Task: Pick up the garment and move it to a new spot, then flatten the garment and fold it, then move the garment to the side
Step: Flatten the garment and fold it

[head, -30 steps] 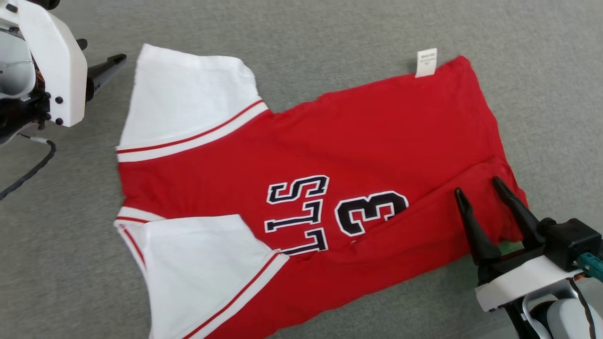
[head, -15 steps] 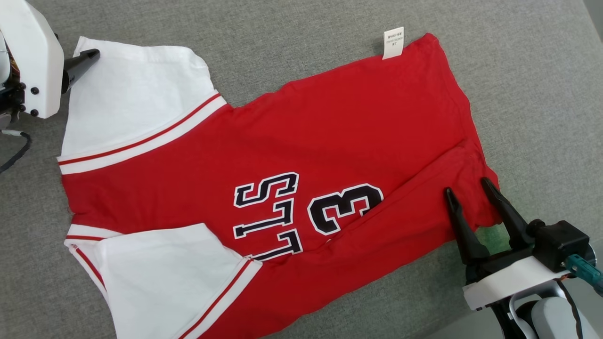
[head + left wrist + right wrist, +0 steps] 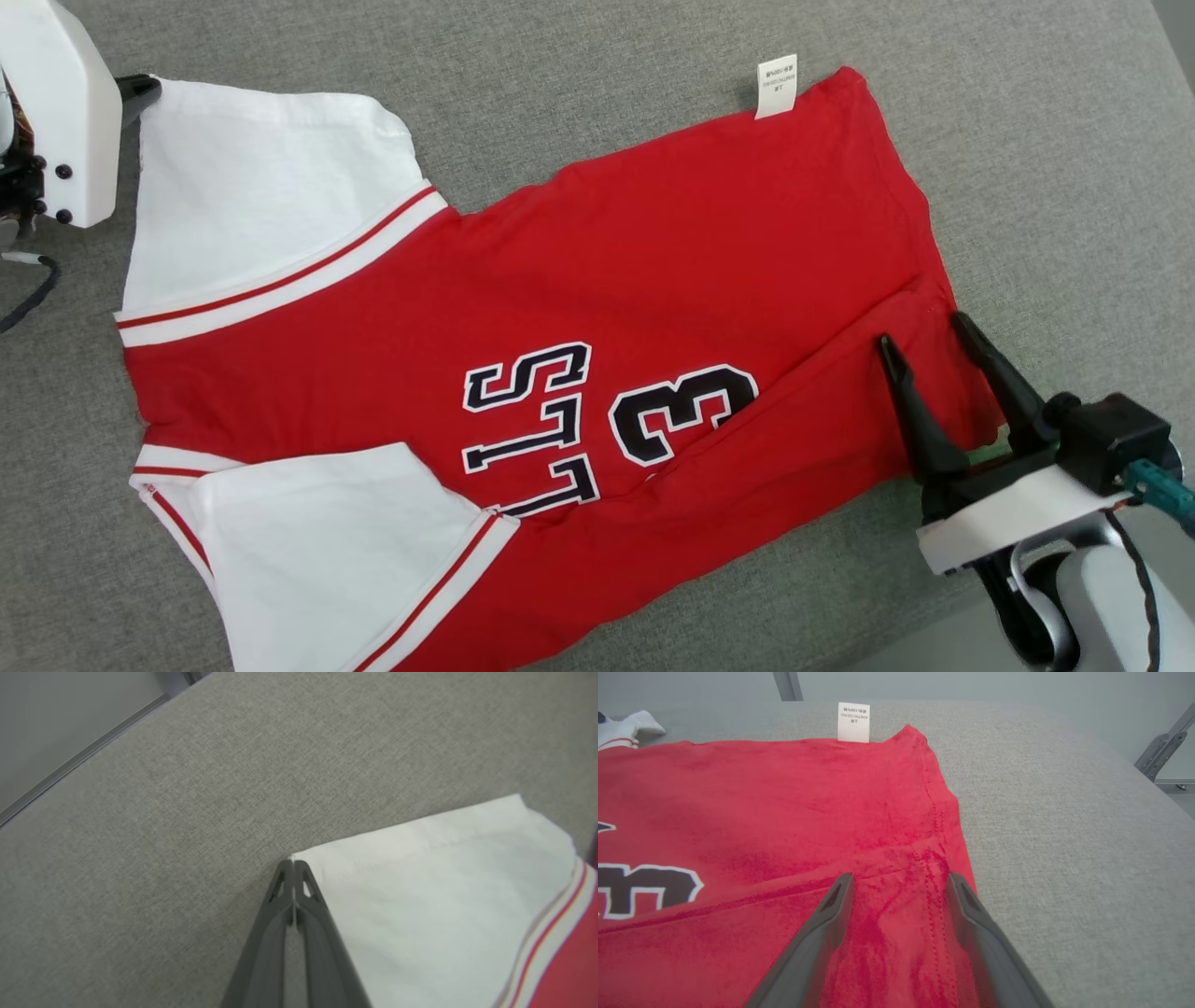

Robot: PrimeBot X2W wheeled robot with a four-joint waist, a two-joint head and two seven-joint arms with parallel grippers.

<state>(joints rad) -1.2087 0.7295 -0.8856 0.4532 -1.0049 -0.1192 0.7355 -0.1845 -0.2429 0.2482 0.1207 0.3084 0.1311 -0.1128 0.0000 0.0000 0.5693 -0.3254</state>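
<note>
Shirt lay mid-folding: left claw pressed together at the far-left sleeve corner, right claw spread over the hem of the folded-over side.

Left pincer sits closed at corner of sleeve.

I'm looking at a grey woven pad that carries one thing: a red shirt with white sleeves, print up, with one side folded over part of the print. Its creased hem corner lies between the parted fingers of my right claw, and bare pad runs off to that claw's right. One sleeve corner meets my left claw's closed tips, with bare pad ahead of them.
</note>
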